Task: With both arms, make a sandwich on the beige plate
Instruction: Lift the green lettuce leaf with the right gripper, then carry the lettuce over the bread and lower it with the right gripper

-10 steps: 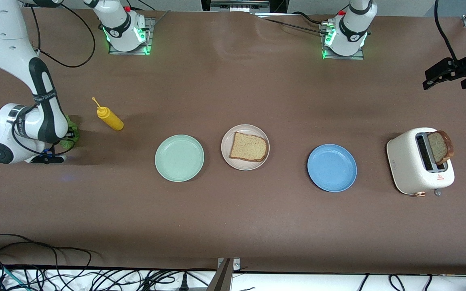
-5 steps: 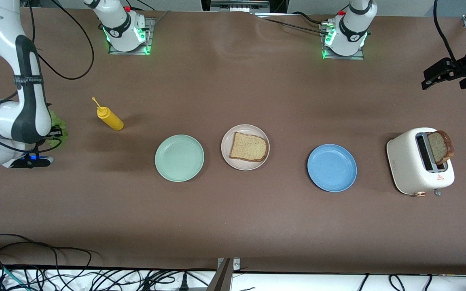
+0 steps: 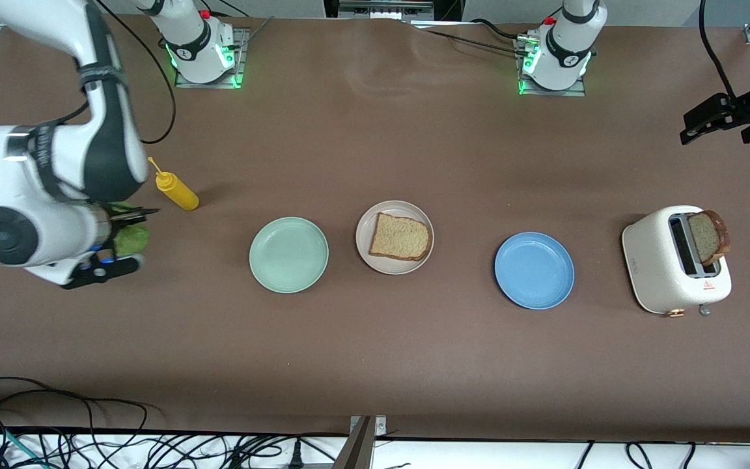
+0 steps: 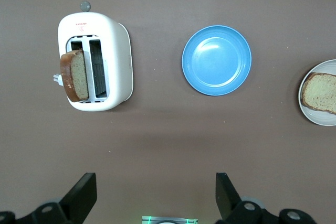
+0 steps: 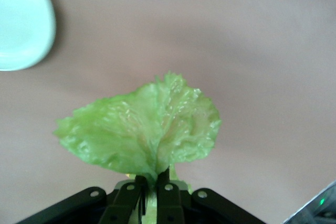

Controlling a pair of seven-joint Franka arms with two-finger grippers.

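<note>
Green ruffled lettuce leaf (image 5: 142,132), probably limp and light, hangs pinched at its stem in the right tool (image 5: 148,190), lower frame; left tool (image 4: 152,198) waits released.

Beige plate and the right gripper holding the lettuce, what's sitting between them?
In the front view, the mint green plate lies on the table between the right gripper with its lettuce leaf and the beige plate.

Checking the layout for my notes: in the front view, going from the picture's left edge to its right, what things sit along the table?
Lettuce leaf held in the right gripper → yellow squeeze bottle → mint green plate → beige plate with a bread slice → blue plate → toaster holding a second slice.
</note>
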